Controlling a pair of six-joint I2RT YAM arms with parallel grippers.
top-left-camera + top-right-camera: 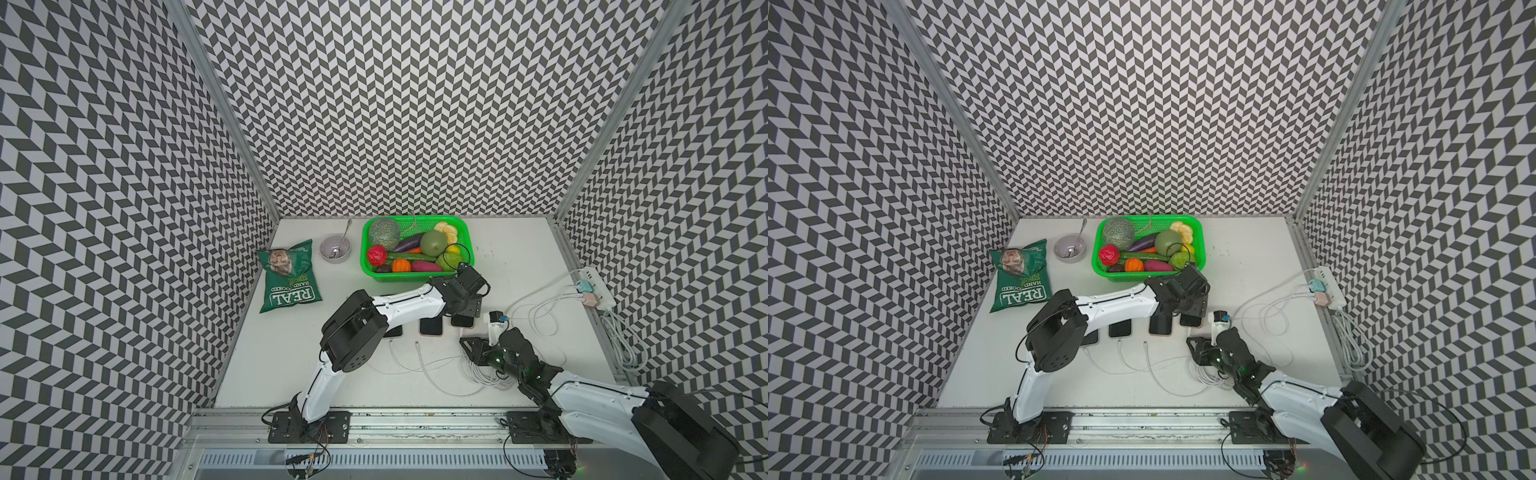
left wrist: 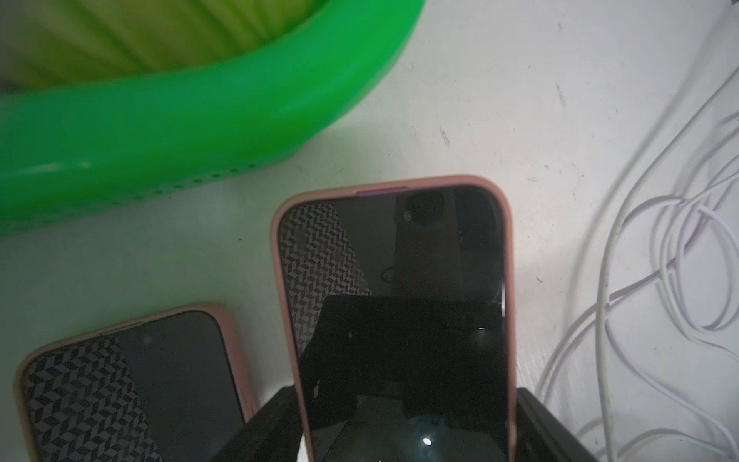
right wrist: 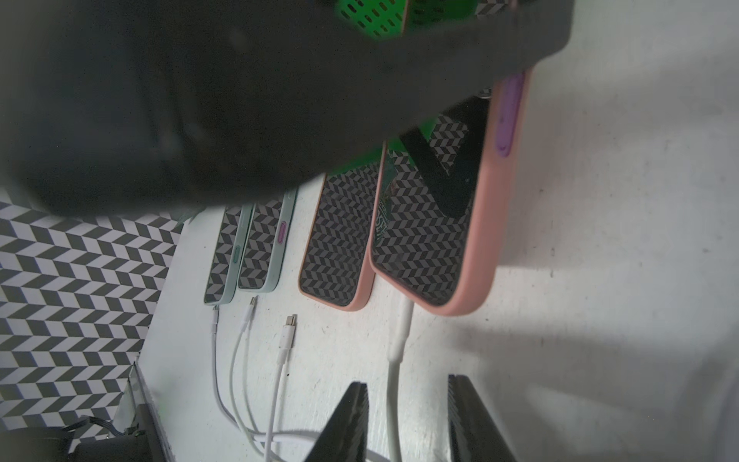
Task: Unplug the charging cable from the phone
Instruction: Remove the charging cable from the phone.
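Straddling the charging cable [image 3: 398, 352] nearest the robot, the right claw [image 3: 406, 380] is sitting with its jaws apart, neither visibly pinching the white cord. Just beyond, the cable's plug [image 3: 406, 314] is sitting in the end of the pink phone [image 3: 436, 240], which is held up off the counter [image 1: 519, 257], a little right of centre in both top views. The left claw [image 2: 402, 400] is hanging over that phone from the basket side and is clamping it by its two long edges.

Judging from this, the bracing is done and the unplugging itself is not: the right claw is yet to close on the cord near the plug and draw it straight out.

Further along the row, a second pink phone [image 3: 336, 248] and a pale green phone [image 3: 262, 248] are lying with loose plug ends [image 3: 290, 324] just short of them, not touching. A fourth phone [image 3: 226, 256] is mostly hiding under the left arm [image 1: 1054, 332] at its elbow in the top views; whether its cord is in is too small to settle. Behind, mid-frame, a green basket [image 1: 395, 277] of toy vegetables [image 1: 432, 243] is standing, with a bowl [image 1: 335, 249] and a crisp bag [image 1: 289, 276] to its left. A blurred dark mass [image 3: 200, 100] is blocking much of the right wrist view, and the left claw's fingers [image 2: 264, 432] are being cut off at the edge of its own view.
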